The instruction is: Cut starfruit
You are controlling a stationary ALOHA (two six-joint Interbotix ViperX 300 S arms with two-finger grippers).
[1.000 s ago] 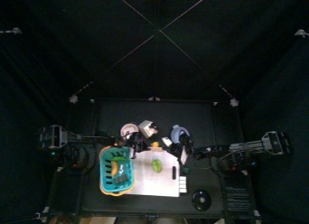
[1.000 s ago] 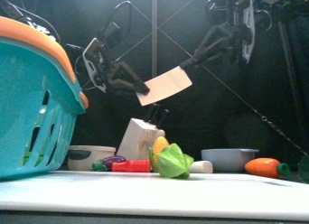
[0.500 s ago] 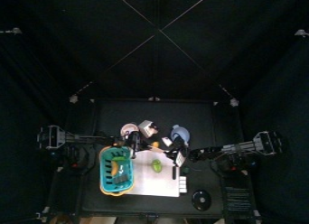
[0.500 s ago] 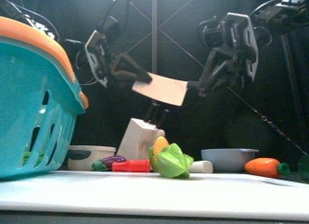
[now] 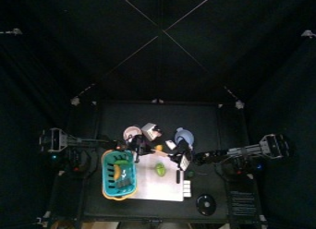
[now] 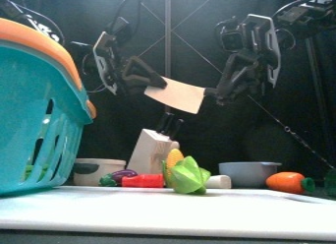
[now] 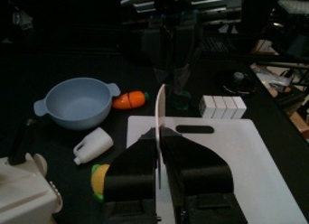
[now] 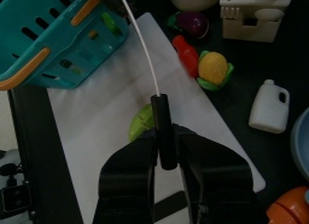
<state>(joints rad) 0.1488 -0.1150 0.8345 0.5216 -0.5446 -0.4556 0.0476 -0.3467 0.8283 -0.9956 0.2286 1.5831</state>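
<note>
Pale starfruit [image 8: 143, 125] half hidden behind knife handle [image 8: 162, 128] clamped in right jaws, left jaws clamp blade [image 7: 160, 128]

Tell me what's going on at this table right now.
Both arms hold a white-bladed knife in the air above the table. The right gripper is shut on its black handle, and the left gripper appears clamped on the blade. The starfruit lies on the white cutting board below, untouched by the knife.
</note>
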